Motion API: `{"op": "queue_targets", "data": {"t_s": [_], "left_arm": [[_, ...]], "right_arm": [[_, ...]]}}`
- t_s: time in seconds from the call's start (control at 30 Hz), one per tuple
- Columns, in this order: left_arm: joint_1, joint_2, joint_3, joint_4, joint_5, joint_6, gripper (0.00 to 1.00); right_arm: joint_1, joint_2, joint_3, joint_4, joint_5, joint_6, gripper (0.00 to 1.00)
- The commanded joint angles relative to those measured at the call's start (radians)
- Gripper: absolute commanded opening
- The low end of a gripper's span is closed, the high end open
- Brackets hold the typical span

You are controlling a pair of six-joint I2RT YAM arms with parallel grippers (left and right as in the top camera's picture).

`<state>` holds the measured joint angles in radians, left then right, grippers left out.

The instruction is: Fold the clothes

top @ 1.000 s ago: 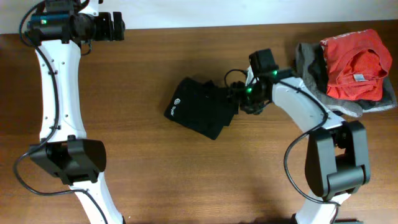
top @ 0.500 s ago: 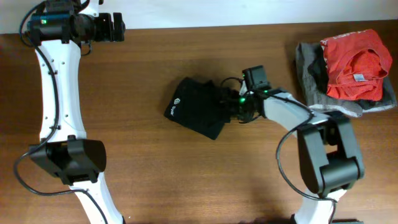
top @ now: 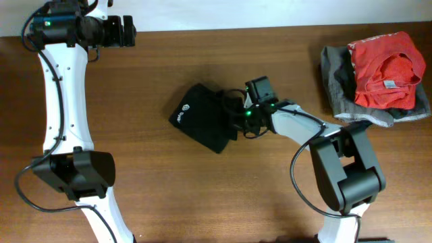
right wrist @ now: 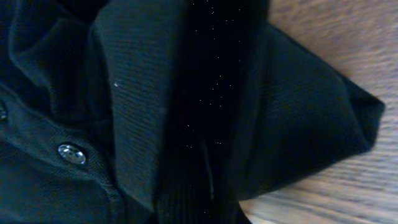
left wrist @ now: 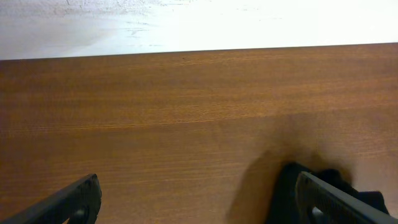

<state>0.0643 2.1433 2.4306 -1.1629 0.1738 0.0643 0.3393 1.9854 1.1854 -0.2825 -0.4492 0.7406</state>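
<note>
The clothes [top: 202,125] are one black garment, folded into a compact bundle in the middle of the table, with a small white logo [top: 181,118] on its left end. My right gripper [top: 237,118] is pressed into the bundle's right edge and shut on the fabric. In the right wrist view the black cloth [right wrist: 155,93] with a collar and a button [right wrist: 71,154] fills the frame and hides the fingers. My left gripper [top: 125,30] stays at the far back left, open and empty, with only bare wood between its fingertips [left wrist: 81,196].
A red shirt [top: 385,67] lies on a grey garment [top: 334,74] at the back right corner. The table's far edge [left wrist: 199,53] meets a white wall just beyond the left gripper.
My right gripper moved left into the black bundle and closed. The bundle slid a little to the left with it. The left arm has not moved.
</note>
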Motion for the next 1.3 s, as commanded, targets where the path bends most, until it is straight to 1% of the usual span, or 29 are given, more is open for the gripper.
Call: {"op": "queue_targets", "data": {"t_s": [0.0,0.13,0.27,0.43,0.53,0.77,0.87,0.97,1.1,1.27], "left_arm": [[0.0,-0.011,-0.008,-0.002,-0.007,0.019,0.99],[0.0,-0.011,-0.008,-0.001,-0.007,0.019,0.99],[0.0,-0.011,-0.008,0.0,-0.007,0.019,0.99],[0.0,-0.011,-0.008,0.0,-0.007,0.019,0.99],[0.0,-0.011,-0.008,0.002,-0.007,0.019,0.99],[0.0,-0.011,-0.008,0.002,-0.007,0.019,0.99],[0.0,-0.011,-0.008,0.003,-0.007,0.019,0.99],[0.0,-0.011,-0.008,0.006,-0.007,0.019,0.99],[-0.001,-0.011,-0.008,0.011,-0.007,0.019,0.99],[-0.001,-0.009,-0.008,0.011,-0.007,0.019,0.99]], "right_arm": [[-0.072,0.002,0.008,0.014,-0.063,-0.084,0.04],[-0.145,-0.056,0.053,0.013,-0.153,-0.167,0.04],[-0.192,-0.132,0.111,-0.008,-0.195,-0.232,0.04],[-0.245,-0.219,0.22,-0.035,-0.206,-0.254,0.04],[-0.271,-0.234,0.303,-0.036,-0.196,-0.25,0.04],[-0.332,-0.234,0.484,-0.046,-0.019,-0.179,0.04],[-0.396,-0.234,0.562,-0.042,0.039,-0.144,0.04],[-0.462,-0.234,0.584,-0.009,0.046,-0.063,0.04],[-0.562,-0.232,0.584,0.092,0.051,0.021,0.04],[-0.628,-0.232,0.584,0.122,0.153,0.084,0.04]]}}
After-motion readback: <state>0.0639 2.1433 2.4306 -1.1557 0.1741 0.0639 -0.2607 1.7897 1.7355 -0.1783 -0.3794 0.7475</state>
